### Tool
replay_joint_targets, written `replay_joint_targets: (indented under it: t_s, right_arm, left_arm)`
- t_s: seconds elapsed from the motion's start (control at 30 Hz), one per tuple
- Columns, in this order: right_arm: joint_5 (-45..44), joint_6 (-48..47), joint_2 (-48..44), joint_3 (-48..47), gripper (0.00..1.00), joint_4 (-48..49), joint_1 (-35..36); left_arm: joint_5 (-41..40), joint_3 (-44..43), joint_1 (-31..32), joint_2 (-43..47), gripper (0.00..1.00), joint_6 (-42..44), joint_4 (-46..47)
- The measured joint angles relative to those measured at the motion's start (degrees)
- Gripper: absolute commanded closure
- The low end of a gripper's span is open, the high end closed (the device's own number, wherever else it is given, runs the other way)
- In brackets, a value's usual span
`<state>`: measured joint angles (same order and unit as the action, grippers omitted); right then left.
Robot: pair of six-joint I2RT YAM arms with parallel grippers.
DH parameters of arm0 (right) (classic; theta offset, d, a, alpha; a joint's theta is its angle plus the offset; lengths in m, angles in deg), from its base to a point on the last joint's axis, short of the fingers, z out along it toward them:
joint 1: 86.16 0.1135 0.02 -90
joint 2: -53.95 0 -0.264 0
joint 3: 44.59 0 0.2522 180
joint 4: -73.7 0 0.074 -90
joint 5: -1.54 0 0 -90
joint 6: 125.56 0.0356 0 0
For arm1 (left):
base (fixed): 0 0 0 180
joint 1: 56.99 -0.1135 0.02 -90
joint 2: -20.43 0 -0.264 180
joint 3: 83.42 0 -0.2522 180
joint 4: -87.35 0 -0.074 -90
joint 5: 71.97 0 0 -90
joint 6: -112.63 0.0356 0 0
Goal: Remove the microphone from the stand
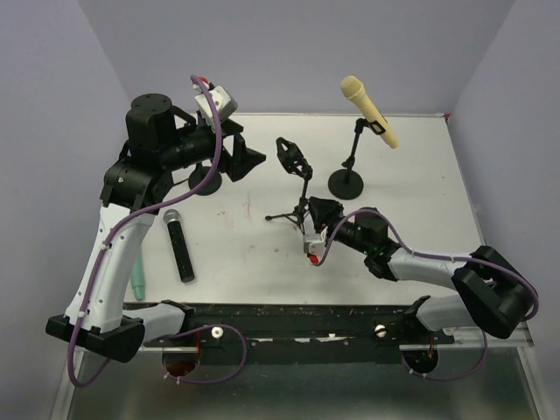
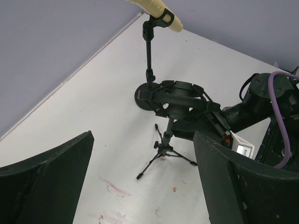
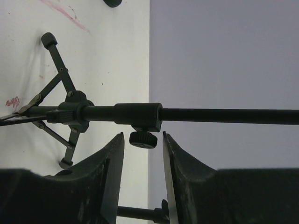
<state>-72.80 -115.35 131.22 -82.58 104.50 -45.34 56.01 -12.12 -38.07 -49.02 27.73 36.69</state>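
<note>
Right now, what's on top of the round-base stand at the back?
A cream microphone, tilted, held in the stand's black clip above the round base. The clip covers a band of the handle, and how tightly it grips cannot be seen.

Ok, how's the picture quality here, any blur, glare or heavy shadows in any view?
Top external: even, soft light, only faint shadows on the table, no glare. Left wrist: the tripod stand is crisp, the left pincer's fingers dark and slightly soft. Right wrist: the stand's pole is sharp, the right pincer's fingers nearly black.
</note>
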Motion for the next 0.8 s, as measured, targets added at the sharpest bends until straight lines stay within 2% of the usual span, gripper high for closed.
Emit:
replay_joint_targets:
  t_s: [0.1, 0.2, 0.37, 0.47, 0.63, 0.8]
  right_arm:
    - [-0.2, 0.6, -0.9, 0.0, 0.30, -1.7, 0.1]
    - [-0.7, 3.5, -4.7, -1.7, 0.25, -9.2, 0.1]
    - [-0.8, 16.5, -12.0, -14.0, 0.25, -30.0, 0.1]
    - [1.0, 27.6, -15.7, -21.4, 0.25, -43.3, -0.7]
    - [3.2, 40.5, -19.8, -25.5, 0.25, -58.6, -1.6]
    - [4.7, 52.7, -18.6, -29.4, 0.25, -69.1, -3.1]
  left_arm:
    - [0.0, 0.0, 0.0, -0.2, 0.05, -0.1, 0.0]
    - [0.0, -0.3, 0.0, -0.6, 0.05, -0.2, 0.1]
    - [0.0, -0.5, 0.0, -1.2, 0.05, -0.5, 0.1]
    - [0.1, -1.6, 0.0, -1.5, 0.05, -1.2, 0.1]
    - [1.1, -3.3, 0.0, -1.0, 0.05, -4.5, 1.7]
    - [3.2, -1.3, 0.0, 1.4, 0.05, -6.7, 4.7]
